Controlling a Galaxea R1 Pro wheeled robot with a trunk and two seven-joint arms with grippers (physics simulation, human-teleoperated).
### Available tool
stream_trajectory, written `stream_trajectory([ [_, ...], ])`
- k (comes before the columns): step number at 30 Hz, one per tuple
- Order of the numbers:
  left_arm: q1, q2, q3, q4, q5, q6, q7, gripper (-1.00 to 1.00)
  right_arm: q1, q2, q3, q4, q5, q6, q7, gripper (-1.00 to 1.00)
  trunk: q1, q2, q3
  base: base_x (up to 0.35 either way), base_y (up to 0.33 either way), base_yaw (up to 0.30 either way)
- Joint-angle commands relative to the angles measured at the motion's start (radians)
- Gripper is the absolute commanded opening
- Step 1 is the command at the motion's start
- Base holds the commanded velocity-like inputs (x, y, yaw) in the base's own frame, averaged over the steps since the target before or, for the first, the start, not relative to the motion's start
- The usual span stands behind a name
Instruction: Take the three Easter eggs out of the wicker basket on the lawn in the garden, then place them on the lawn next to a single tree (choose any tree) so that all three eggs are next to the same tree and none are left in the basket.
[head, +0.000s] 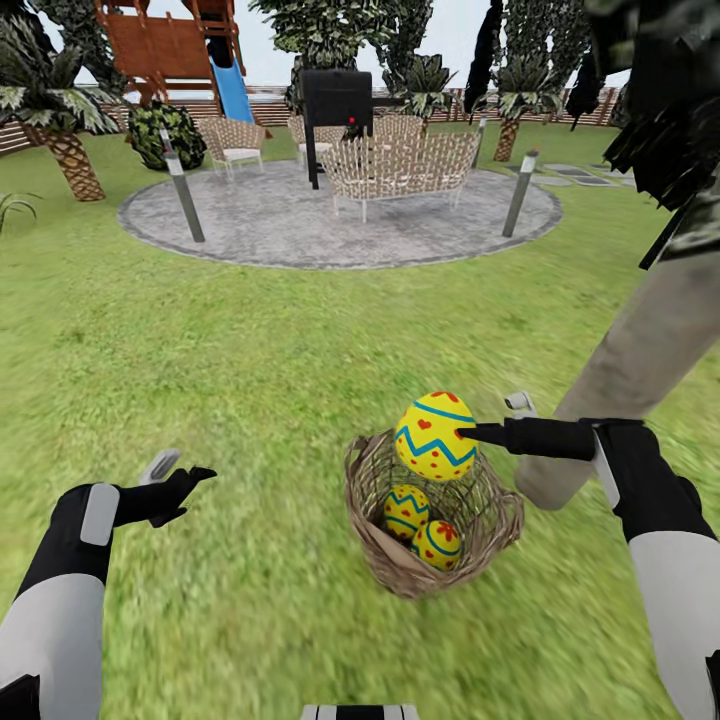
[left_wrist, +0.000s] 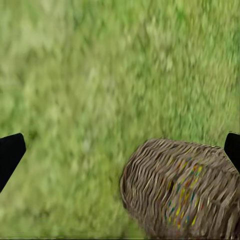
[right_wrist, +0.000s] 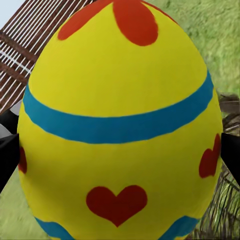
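Up close we see red hearts on the egg (right_wrist: 120, 125) our right gripper (head: 470, 432) grasps; two eggs (head: 405, 508) (head: 438, 542) sit in the basket (head: 495, 520). Our left gripper (head: 185, 485) hangs released.

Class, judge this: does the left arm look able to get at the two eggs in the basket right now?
Probably yes: the left gripper hangs open beside the basket, whose top is open; the held egg hovers toward the far side.

The lawn (head: 250, 380) carries the wicker basket (head: 400, 560), standing on the grass just below the right gripper (head: 470, 433). The tree's trunk (head: 640, 370) rises from the grass just behind that gripper.
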Motion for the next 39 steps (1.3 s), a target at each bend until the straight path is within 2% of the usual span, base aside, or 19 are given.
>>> stream_trajectory([
  [1, -0.001, 0.000, 0.003, -0.001, -0.008, 0.005, -0.008, 1.00, -0.001, 0.000, -0.001, 0.000, 0.003, 0.011, 0.005, -1.00, -0.005, 0.007, 0.002, -0.346, 0.000, 0.000],
  [6, -0.001, 0.005, 0.007, -0.008, -0.008, 0.003, -0.010, 1.00, -0.001, 0.001, -0.001, 0.000, 0.003, 0.011, 0.006, -1.00, -0.009, 0.014, 0.007, -0.129, 0.000, -0.061],
  [8, -0.001, 0.004, 0.007, -0.044, -0.007, 0.001, -0.023, 1.00, -0.001, 0.001, -0.001, 0.000, 0.003, 0.011, 0.006, -1.00, -0.009, 0.014, 0.010, -0.006, 0.000, -0.198],
  [10, -0.001, 0.001, 0.006, -0.074, -0.006, 0.001, -0.099, 1.00, 0.000, 0.001, -0.001, 0.001, 0.003, 0.010, 0.005, -1.00, -0.009, 0.014, 0.012, -0.001, 0.000, -0.210],
  [12, 0.001, 0.006, 0.007, -0.135, 0.027, 0.003, -0.299, 1.00, 0.000, 0.001, -0.001, 0.001, 0.003, 0.009, 0.005, -1.00, -0.009, 0.014, 0.014, 0.000, 0.000, -0.213],
  [13, 0.006, 0.013, 0.007, -0.152, 0.069, 0.001, -0.433, 1.00, -0.001, 0.001, -0.001, 0.002, 0.004, 0.009, 0.005, -1.00, -0.009, 0.014, 0.015, 0.000, 0.000, -0.213],
  [15, 0.021, 0.027, 0.000, -0.162, 0.104, 0.000, -0.615, 1.00, -0.001, 0.001, -0.001, 0.003, 0.004, 0.008, 0.005, -1.00, -0.009, 0.014, 0.017, 0.000, 0.000, -0.213],
  [16, 0.036, 0.031, -0.018, -0.164, 0.111, 0.000, -0.740, 1.00, -0.001, 0.001, -0.001, 0.003, 0.003, 0.007, 0.005, -1.00, -0.009, 0.014, 0.019, 0.000, 0.000, -0.213],
  [18, 0.083, 0.062, -0.099, -0.183, 0.116, 0.000, -0.994, 1.00, -0.001, 0.001, -0.001, 0.003, 0.003, 0.007, 0.005, -1.00, -0.009, 0.014, 0.021, 0.000, 0.000, -0.213],
  [20, 0.102, 0.083, -0.163, -0.203, 0.115, -0.002, -1.211, 1.00, -0.001, 0.003, -0.001, 0.004, 0.003, 0.008, 0.005, -1.00, -0.009, 0.014, 0.023, 0.000, 0.000, -0.214],
  [21, 0.106, 0.087, -0.177, -0.206, 0.113, -0.004, -1.271, 1.00, 0.000, 0.003, -0.001, 0.004, 0.003, 0.008, 0.005, -1.00, -0.009, 0.014, 0.024, 0.000, 0.000, -0.213],
  [24, 0.108, 0.090, -0.183, -0.207, 0.113, -0.004, -1.299, 1.00, 0.000, 0.004, -0.001, 0.004, 0.004, 0.008, 0.003, -1.00, -0.009, 0.014, 0.028, 0.000, 0.000, -0.213],
  [39, 0.112, 0.090, -0.183, -0.196, 0.113, -0.007, -1.301, 1.00, 0.001, 0.005, -0.001, 0.007, 0.006, 0.009, -0.001, -1.00, -0.009, 0.014, 0.045, 0.000, -0.076, -0.214],
])
